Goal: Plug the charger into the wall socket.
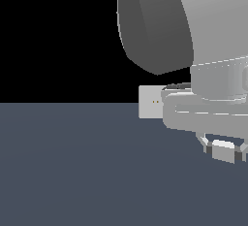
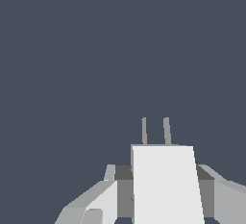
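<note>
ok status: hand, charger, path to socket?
Hand shut on charger, two prongs pointing ahead. Wall socket upright, part hidden by arm in exterior view. Not plugged yet. Nothing seen blocking.

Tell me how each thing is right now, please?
charger: held between the tool's fingers, two prongs pointing out, not plugged in.
socket: standing upright, nothing in it, partly hidden by the arm.
tool: shut on the charger, away from the socket.
</note>
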You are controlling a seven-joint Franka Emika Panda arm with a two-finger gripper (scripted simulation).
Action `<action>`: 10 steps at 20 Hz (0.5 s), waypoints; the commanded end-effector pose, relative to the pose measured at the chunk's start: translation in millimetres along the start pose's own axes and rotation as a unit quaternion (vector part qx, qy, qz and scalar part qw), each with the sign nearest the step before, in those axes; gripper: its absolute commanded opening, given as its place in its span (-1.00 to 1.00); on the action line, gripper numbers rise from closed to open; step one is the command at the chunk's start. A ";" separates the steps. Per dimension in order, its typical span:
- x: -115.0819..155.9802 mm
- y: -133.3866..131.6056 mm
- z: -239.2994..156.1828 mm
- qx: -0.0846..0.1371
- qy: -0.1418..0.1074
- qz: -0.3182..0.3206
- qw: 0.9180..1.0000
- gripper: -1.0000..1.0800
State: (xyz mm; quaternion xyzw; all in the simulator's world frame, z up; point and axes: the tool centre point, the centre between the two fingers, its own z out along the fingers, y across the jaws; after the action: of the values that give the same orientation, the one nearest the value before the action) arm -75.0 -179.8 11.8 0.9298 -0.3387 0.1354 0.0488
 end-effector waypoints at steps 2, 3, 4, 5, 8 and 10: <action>1.1 -1.2 -1.1 0.001 0.000 -0.004 1.000 -1.00; 1.9 -2.2 -1.8 0.002 0.000 -0.008 1.000 -1.00; 2.9 -3.5 -2.7 0.003 0.001 -0.012 1.000 -1.00; 4.1 -5.1 -3.9 0.005 0.001 -0.017 1.000 -1.00; 8.9 -11.6 -8.6 0.011 0.001 -0.039 0.999 -1.00; 12.7 -17.5 -12.7 0.016 0.002 -0.058 0.998 -1.00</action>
State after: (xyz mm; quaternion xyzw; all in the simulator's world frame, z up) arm -61.4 -173.8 23.6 0.9443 -0.2954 0.1381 0.0435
